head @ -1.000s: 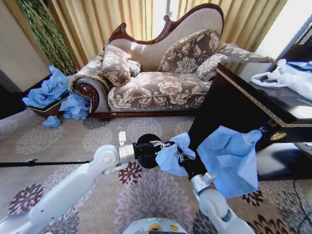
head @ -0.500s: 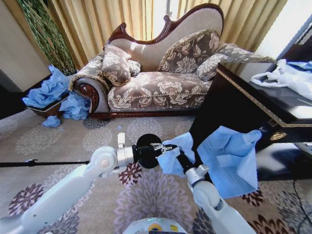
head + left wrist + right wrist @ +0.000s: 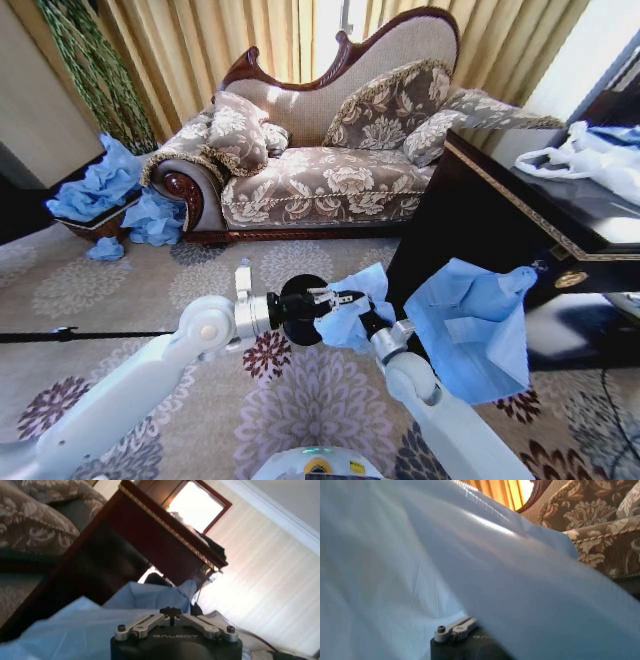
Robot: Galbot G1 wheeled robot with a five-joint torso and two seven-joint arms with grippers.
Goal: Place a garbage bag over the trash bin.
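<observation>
The garbage bag (image 3: 345, 322), small, thin and light blue, hangs crumpled above the carpet between my two grippers. My left gripper (image 3: 340, 297) reaches in from the left and is shut on the bag's upper edge. My right gripper (image 3: 372, 320) comes up from below, mostly wrapped in the plastic and shut on it. In the left wrist view the bag (image 3: 75, 633) lies just beside the gripper (image 3: 171, 612). The bag (image 3: 420, 555) drapes across the right wrist view. A round black form (image 3: 298, 312) by my left wrist may be the trash bin or the gripper's housing; I cannot tell which.
A larger light-blue sheet (image 3: 475, 320) hangs off the dark wooden table (image 3: 480, 215) on the right, close to my right arm. White bags (image 3: 590, 155) lie on that table. A floral sofa (image 3: 320, 180) stands behind, with blue plastic heaps (image 3: 105, 185) at its left end. Patterned carpet lies in front.
My right arm has swung left, bringing the bag closer against the left gripper. The left arm has drawn back slightly. The bag's top corner now stands higher.
</observation>
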